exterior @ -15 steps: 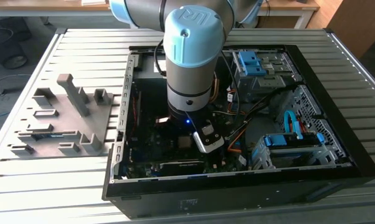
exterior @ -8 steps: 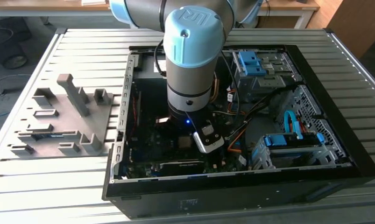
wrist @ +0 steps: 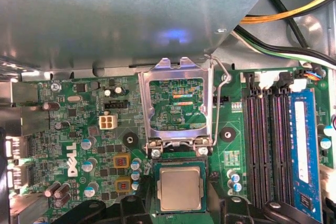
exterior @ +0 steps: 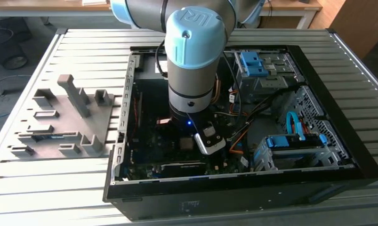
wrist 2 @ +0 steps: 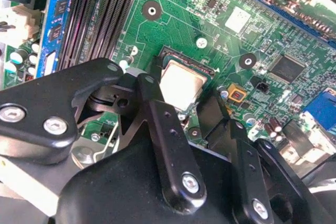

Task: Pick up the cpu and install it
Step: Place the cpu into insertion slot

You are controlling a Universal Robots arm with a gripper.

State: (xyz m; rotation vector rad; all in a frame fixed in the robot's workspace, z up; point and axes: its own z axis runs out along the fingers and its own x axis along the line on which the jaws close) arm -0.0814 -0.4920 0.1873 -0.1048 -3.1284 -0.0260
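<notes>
Black fingers (wrist 2: 160, 124) of the gripper (wrist 2: 181, 92) sit closest to my second wrist camera, and I read them as spread apart. One bar crosses the socket's near edge and the other stands off the opposite side. Between them lies the cpu (wrist 2: 181, 82), its silvery top flat and level inside the dark socket (wrist 2: 176, 56) on the green motherboard (wrist 2: 173, 19). I can't see either finger touching the chip.

My first wrist view agrees. The cpu (wrist: 180, 190) sits square in the socket, and the dark fingertips (wrist: 135, 206) flank it, clear of its edges. Just beyond the socket the hinged metal load plate (wrist: 147, 108) stands swung open, with board showing through its window. Its wire lever (wrist: 215, 108) runs along one side. Past the lever I see the black memory slots (wrist: 261, 140) and a blue memory module (wrist: 303, 150).

From the exterior view, the arm (exterior: 190, 66) reaches straight down into the open computer case (exterior: 239, 193), which lies on a slatted table (exterior: 82, 188). A grey parts fixture (exterior: 66, 122) rests on the table at the exterior view's left, just beside the case.
</notes>
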